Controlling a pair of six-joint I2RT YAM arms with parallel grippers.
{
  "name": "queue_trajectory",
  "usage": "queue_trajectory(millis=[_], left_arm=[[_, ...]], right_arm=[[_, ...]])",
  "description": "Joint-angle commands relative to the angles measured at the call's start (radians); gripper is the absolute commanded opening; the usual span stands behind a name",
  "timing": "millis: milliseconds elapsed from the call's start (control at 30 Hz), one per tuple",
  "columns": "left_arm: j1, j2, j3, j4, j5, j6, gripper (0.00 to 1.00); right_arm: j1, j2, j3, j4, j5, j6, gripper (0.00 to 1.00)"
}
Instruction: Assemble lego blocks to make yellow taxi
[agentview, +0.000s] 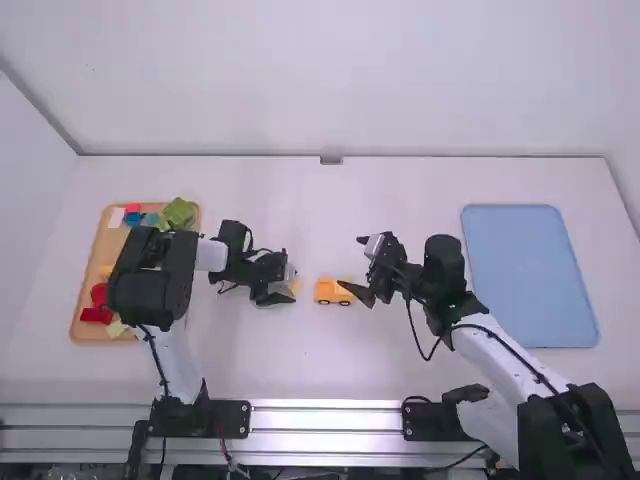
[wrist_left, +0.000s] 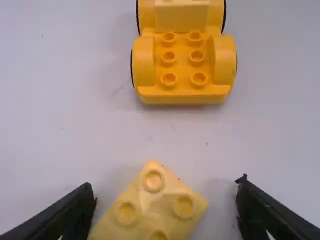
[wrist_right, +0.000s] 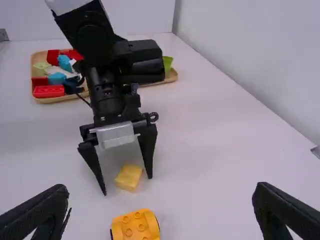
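Observation:
In the high view my left gripper (agentview: 284, 284) is low over the table, beside a light yellow block (agentview: 295, 286). The left wrist view has this block (wrist_left: 155, 207), turned diagonally, between the open fingers of my left gripper (wrist_left: 165, 205), touching neither. An orange-yellow car base (agentview: 333, 291) with wheels and studs stands on the table between the two grippers; the left wrist view has the base (wrist_left: 183, 62) beyond the block. My right gripper (agentview: 366, 268) is right of the base. In the right wrist view my right gripper (wrist_right: 161, 202) is open and holds nothing.
A wooden tray (agentview: 88, 290) with red, blue, green and other blocks lies at the left, partly under the left arm. A blue tray (agentview: 530, 275) lies at the right. A wall (agentview: 340, 80) rises behind the table's far edge.

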Motion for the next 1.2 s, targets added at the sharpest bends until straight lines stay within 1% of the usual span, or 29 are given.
queue_trajectory(millis=[0,100,167,267,400,433,567,600,700,733,767,867,900,967,1000,1067,1133,1167], left_arm=[[0.037,0.011,-0.026,-0.027,-0.104,-0.004,0.72],[0.064,0.011,-0.026,-0.058,-0.103,0.000,0.73],[0.076,0.011,-0.026,-0.057,-0.085,0.000,0.69],[0.062,0.011,-0.026,-0.056,-0.048,0.000,0.67],[0.045,0.011,-0.027,-0.048,-0.050,0.000,0.63],[0.037,0.011,-0.027,-0.039,-0.050,0.000,0.57],[0.027,0.011,-0.033,-0.039,-0.050,-0.001,0.55],[0.032,0.011,-0.040,-0.041,-0.051,0.000,0.53],[0.034,0.011,-0.064,-0.032,-0.051,0.000,0.52],[0.034,0.011,-0.077,-0.031,-0.050,-0.001,0.50],[0.034,0.011,-0.088,-0.032,-0.050,-0.001,0.50],[0.034,0.011,-0.114,-0.036,-0.050,-0.005,0.57],[0.034,0.011,-0.123,-0.039,-0.045,-0.011,0.61],[0.034,0.011,-0.132,-0.036,-0.032,-0.028,0.63],[0.034,0.011,-0.140,-0.027,-0.017,-0.044,0.67],[0.034,0.011,-0.151,0.019,-0.020,-0.045,0.73],[0.034,0.011,-0.157,0.057,-0.019,-0.045,0.78],[0.034,0.011,-0.157,0.080,-0.017,-0.046,0.79]], right_arm=[[0.002,0.003,-0.006,0.004,-0.002,0.000,0.98],[0.000,0.003,-0.006,0.004,-0.002,0.000,0.98],[-0.009,0.003,-0.006,0.004,-0.003,0.000,0.98],[-0.018,0.003,-0.006,0.003,-0.005,-0.001,0.98],[-0.017,0.003,-0.006,0.003,-0.009,0.000,0.98],[-0.011,0.003,-0.006,0.003,-0.009,0.000,0.98],[0.002,0.003,-0.006,0.003,-0.002,0.000,0.98],[0.002,0.003,-0.006,0.002,-0.003,0.000,0.98],[-0.006,0.003,-0.006,-0.007,-0.003,-0.003,0.98],[-0.010,0.003,-0.006,-0.009,-0.003,-0.003,0.98],[-0.015,0.003,-0.006,-0.011,-0.006,0.000,0.98],[-0.023,0.003,-0.007,-0.012,-0.009,0.000,0.98],[-0.026,0.003,-0.007,-0.012,-0.010,0.000,0.98],[-0.026,0.003,-0.006,-0.012,-0.009,-0.001,0.98],[-0.026,0.003,-0.006,-0.011,-0.008,-0.001,0.98],[-0.025,0.003,-0.006,-0.011,-0.009,-0.001,0.98],[-0.026,0.003,-0.006,-0.011,-0.009,-0.001,0.98],[-0.026,0.003,-0.006,-0.011,-0.009,-0.001,0.98]])
